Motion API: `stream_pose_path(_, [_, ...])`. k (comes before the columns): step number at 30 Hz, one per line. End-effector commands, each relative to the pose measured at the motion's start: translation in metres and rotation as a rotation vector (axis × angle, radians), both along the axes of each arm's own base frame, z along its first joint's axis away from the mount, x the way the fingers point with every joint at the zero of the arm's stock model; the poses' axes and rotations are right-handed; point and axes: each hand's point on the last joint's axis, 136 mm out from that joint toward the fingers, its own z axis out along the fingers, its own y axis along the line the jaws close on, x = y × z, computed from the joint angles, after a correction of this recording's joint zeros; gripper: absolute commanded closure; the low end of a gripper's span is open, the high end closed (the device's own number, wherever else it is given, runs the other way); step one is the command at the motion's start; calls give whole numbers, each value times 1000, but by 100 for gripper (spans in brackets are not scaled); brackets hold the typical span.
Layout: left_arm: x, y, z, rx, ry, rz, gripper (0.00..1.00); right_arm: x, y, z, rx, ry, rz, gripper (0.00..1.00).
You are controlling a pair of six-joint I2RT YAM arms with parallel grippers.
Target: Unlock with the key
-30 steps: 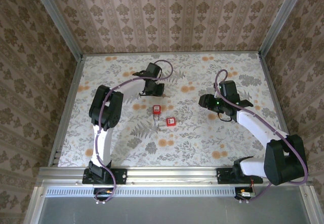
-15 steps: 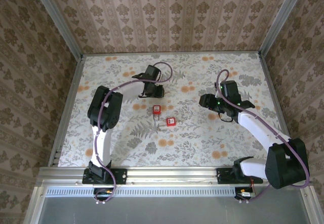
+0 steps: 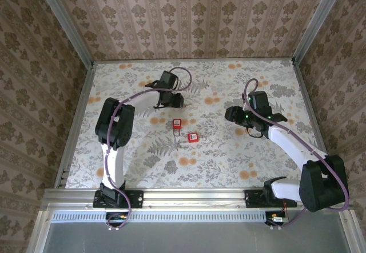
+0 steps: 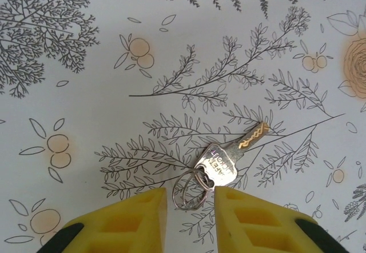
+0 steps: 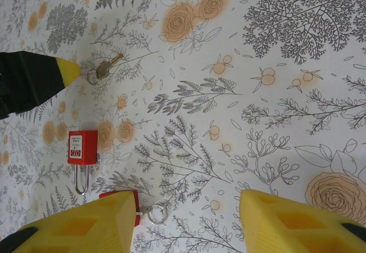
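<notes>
The left arm is stretched far over the table, the left gripper held low, jaws parted astride the ring of the flat-lying key. The right gripper is held spread wide, apart from the red padlock.

Silver ringed key flat; red padlock nearby.

The light was soft and even, coming from overhead. The table stood bright, the walls a shade dimmer. Shadows were faint, a thin one hugging the key. Up close the print was crisp; from above, fine detail blurred.
</notes>
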Motion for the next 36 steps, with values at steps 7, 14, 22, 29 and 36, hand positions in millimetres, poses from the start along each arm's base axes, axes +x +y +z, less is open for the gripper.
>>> stream_pose_path(7, [-4, -7, -19, -25, 56, -21, 72, 0, 1, 1, 7, -5, 12, 47])
stream_pose_path(14, [-5, -10, -19, -37, 60, -24, 87, -1, 1, 2, 9, -5, 10, 48])
stream_pose_path(22, [-13, -32, 6, -74, 23, -58, 100, -4, -2, 5, 0, -14, 3, 48])
stream_pose_path(29, [-54, -81, 31, -159, -4, -134, 100, -8, -5, 5, -9, -16, -12, 48])
stream_pose_path(36, [-108, -143, 35, -326, 36, -183, 100, -16, -14, 5, -32, -23, -43, 48])
